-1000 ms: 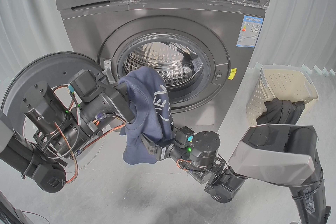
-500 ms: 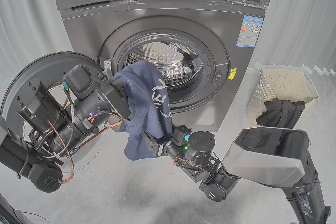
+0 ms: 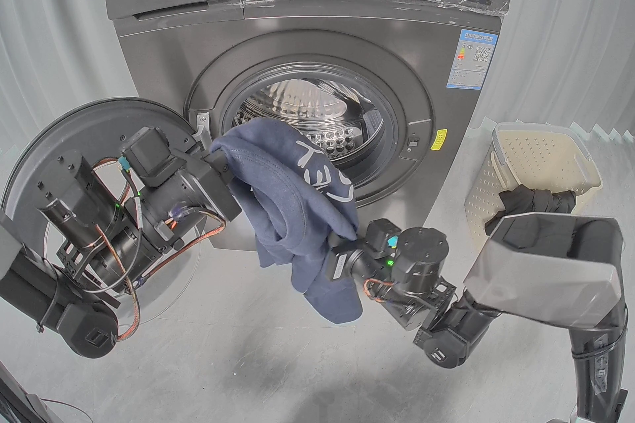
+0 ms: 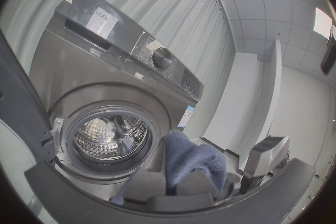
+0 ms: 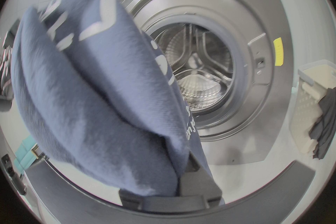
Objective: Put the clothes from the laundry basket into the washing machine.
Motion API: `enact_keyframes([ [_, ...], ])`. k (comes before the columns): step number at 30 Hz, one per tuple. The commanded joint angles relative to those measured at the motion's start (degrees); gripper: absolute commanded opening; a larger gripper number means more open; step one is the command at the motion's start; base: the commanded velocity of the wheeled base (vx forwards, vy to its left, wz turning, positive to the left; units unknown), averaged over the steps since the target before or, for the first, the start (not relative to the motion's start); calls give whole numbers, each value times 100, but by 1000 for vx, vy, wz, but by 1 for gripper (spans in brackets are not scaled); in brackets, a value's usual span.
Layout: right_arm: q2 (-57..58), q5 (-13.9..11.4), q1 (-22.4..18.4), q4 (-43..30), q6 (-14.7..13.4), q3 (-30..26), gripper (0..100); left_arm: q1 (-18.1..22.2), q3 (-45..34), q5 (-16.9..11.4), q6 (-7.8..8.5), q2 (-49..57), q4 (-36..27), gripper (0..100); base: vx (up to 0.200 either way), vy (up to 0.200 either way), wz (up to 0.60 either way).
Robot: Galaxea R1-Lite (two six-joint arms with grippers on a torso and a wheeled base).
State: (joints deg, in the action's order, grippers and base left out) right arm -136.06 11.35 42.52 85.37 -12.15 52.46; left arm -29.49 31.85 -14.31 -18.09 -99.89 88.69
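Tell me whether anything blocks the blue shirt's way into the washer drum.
Nothing visible does. The door stands wide open to the left, the drum looks empty, and the shirt hangs right in front of its opening.

Pale grey floor [image 3: 218, 345], smooth, with faint scuffs and soft sheen. Two things stand directly on it. Dark grey front-loading washing machine [image 3: 165, 47] sits at far side, middle of head view, front facing robot, round door [image 3: 79, 133] swung open toward robot's left. Cream perforated laundry basket [image 3: 529, 160] sits on floor on robot's right, just beside machine's right side; whether the two touch cannot be told. Bare floor stretches in front of both.
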Motion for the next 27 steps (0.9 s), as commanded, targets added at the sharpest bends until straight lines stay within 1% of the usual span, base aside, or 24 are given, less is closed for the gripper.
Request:
enact_keyframes([
  [1, 598, 60, -297, -20, -15, -289, 0, 242, -127, -28, 42, -233, 0, 0, 0, 0, 0],
  [3, 668, 96, -367, -38, -41, -245, 0, 312, -250, -72, 60, -241, 0, 0, 0, 0, 0],
  [6, 721, 113, -394, -38, -59, -209, 0, 312, -461, -107, 297, -303, 0, 0, 0, 0, 0],
  [8, 730, 131, -385, -38, -77, -209, 0, 347, -531, -204, 464, -400, 0, 0, 0, 0, 0],
  [9, 739, 201, -385, -47, -77, -183, 0, 382, -584, -274, 579, -479, 0, 0, 0, 0, 0],
  [10, 739, 219, -385, -47, -77, -174, 0, 400, -610, -300, 614, -505, 0, 0, 0, 0, 0],
  [11, 730, 254, -394, -56, -85, -130, 0, 426, -768, -353, 737, -611, 0, 0, 0, 0, 0],
  [13, 730, 254, -385, -56, -94, -95, 0, 426, -962, -432, 904, -760, 0, 0, 0, 0, 0],
  [14, 730, 254, -385, -56, -94, -86, 0, 426, -988, -450, 930, -778, 8, 0, 0, 0, 0],
  [15, 730, 254, -350, -73, -85, -69, 0, 418, -1094, -546, 1080, -892, 0, 0, 0, 0, 0],
  [17, 730, 254, -315, -73, -85, -42, 0, 409, -1190, -564, 1211, -1015, 8, 0, 0, 0, 0],
  [21, 730, 254, -306, -117, -85, -7, 0, 426, -1217, -573, 1273, -1243, 8, 0, 0, 0, 0],
  [27, 730, 263, -306, -126, -85, 1, 0, 488, -1155, -582, 1264, -1314, 8, 0, 0, 0, 0],
])
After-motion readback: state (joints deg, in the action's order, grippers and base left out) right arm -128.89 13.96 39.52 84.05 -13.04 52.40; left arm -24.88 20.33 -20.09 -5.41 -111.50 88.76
